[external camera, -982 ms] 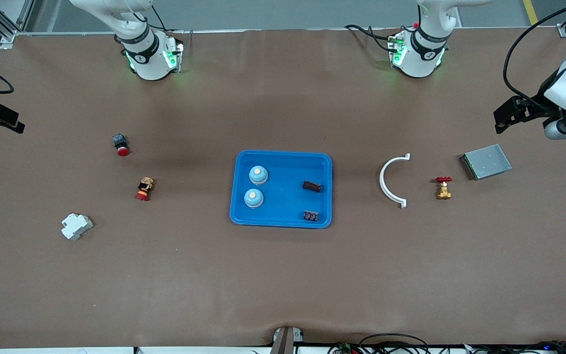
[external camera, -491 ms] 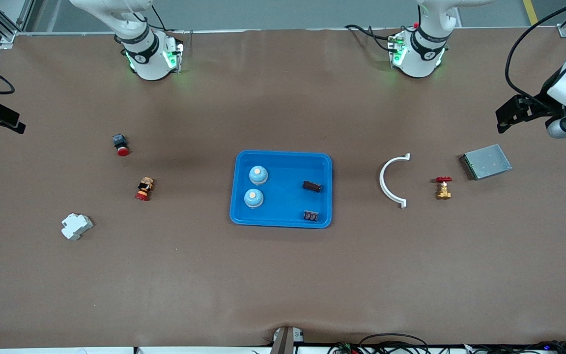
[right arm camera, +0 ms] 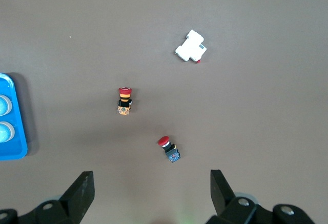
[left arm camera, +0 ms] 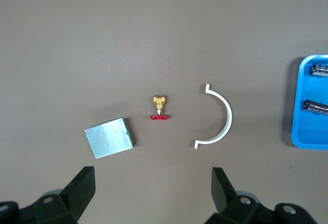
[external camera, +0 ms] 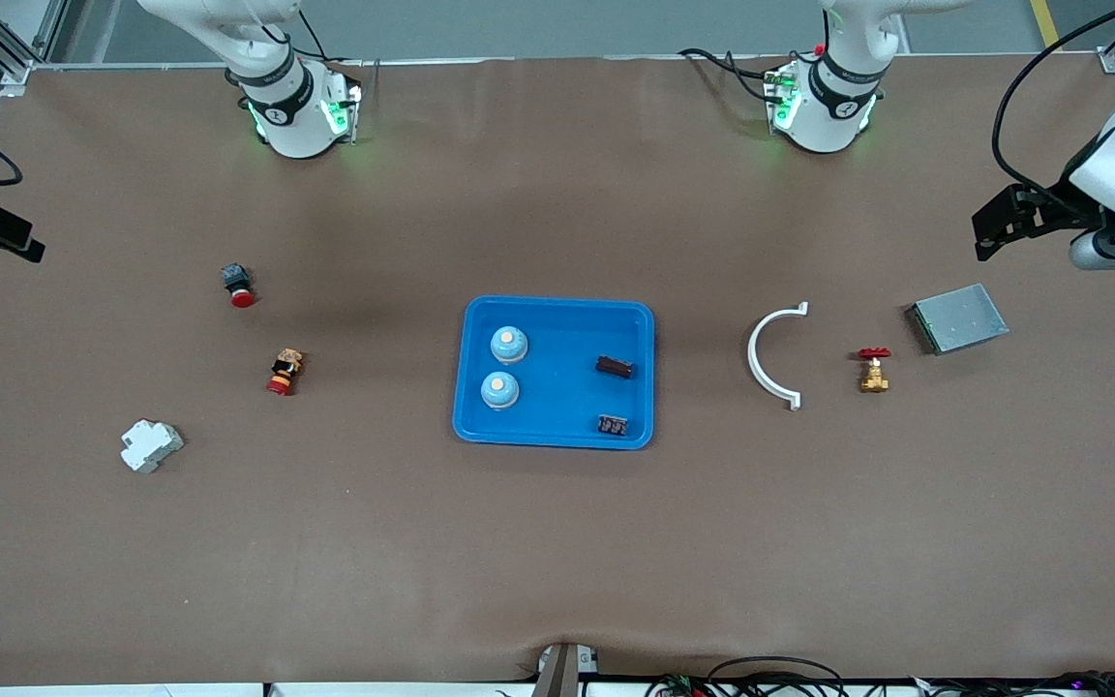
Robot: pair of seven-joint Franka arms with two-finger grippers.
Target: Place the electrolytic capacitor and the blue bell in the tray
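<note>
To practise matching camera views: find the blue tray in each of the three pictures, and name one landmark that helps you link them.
Front view: the blue tray lies mid-table, holding two bells and two dark parts.
Left wrist view: only its edge shows, beside the white curved piece, which the front view shares.
Right wrist view: only a corner shows.

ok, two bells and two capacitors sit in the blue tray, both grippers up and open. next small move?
Probably none beyond holding both arms parked. The shallow bright blue plastic tray already holds two light blue dome bells and two small dark capacitors. The left gripper hangs open over the grey metal box's end; the right gripper hangs open at its own end. Neither holds anything.
</note>
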